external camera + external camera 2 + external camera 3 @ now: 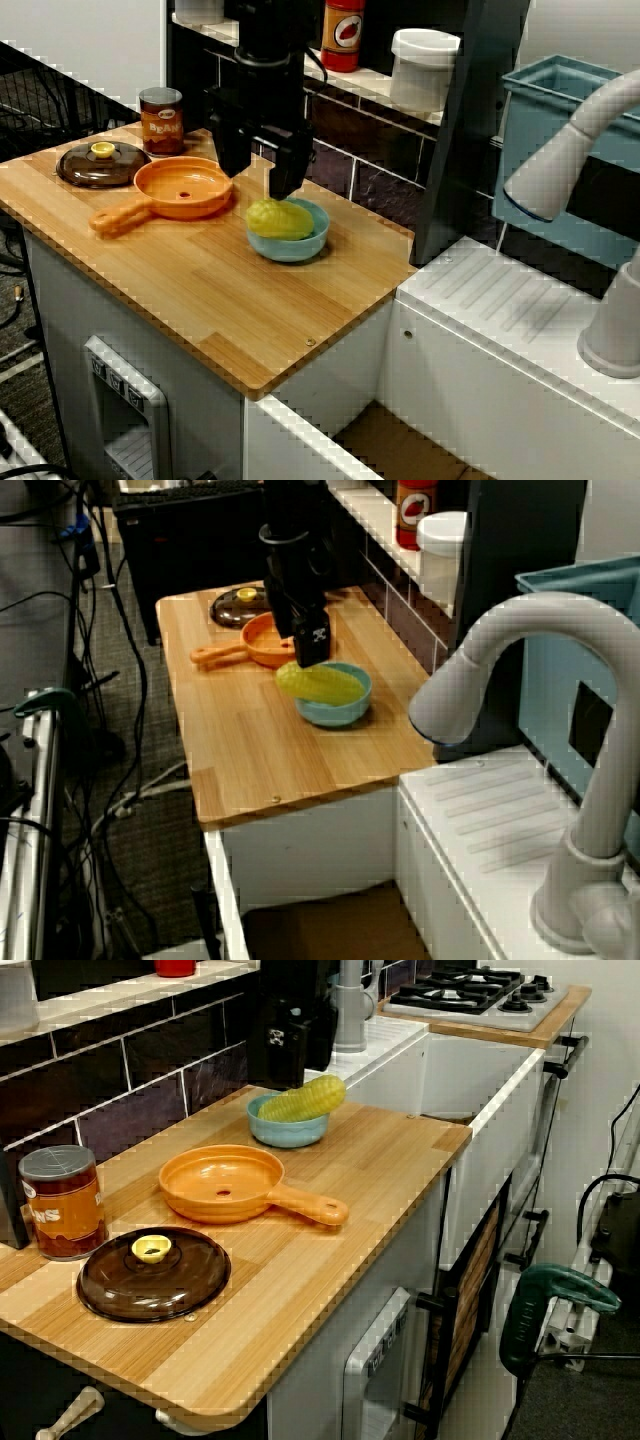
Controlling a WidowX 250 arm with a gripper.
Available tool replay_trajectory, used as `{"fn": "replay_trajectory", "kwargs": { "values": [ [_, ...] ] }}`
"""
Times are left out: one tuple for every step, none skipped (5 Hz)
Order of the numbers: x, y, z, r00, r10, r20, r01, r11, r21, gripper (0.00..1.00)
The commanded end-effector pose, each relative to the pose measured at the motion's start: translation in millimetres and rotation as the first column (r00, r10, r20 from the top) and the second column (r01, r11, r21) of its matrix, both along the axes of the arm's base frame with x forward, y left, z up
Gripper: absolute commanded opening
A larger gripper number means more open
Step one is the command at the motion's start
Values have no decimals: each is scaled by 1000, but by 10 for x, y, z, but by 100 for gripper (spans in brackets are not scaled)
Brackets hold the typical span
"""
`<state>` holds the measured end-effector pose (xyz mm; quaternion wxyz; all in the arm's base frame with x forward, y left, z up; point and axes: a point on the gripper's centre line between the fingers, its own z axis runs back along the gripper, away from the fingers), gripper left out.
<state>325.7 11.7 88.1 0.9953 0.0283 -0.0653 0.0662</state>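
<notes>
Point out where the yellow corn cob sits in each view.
Facing the tiled wall: yellow corn cob at centre, in the light blue bowl.
From the sink side: cob at upper centre, same bowl.
Along the counter from the lid end: cob at upper centre, same bowl.
Shared landmark: the orange frying pan beside the bowl.

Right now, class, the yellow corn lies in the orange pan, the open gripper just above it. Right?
No: the corn lies in the blue bowl, not the orange pan beside it, as the view facing the shelf wall shows. The open gripper is just above it.
</notes>
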Motion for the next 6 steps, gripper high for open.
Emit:
{"fn": "replay_trajectory", "kwargs": {
  "values": [
    [-61, -96, 141, 998, 0, 65, 1, 1000, -13, 100],
    [-44, -132, 100, 998, 19, 61, -17, 1000, -23, 100],
    [-19, -151, 80, 997, 25, 73, -22, 999, -31, 100],
    [16, -144, 7, 997, 29, 73, -27, 999, -21, 100],
    [32, -102, -141, 998, 28, 62, -29, 1000, 9, 100],
    [13, -90, -194, 998, 27, 60, -28, 999, 19, 100]
  ]
}}
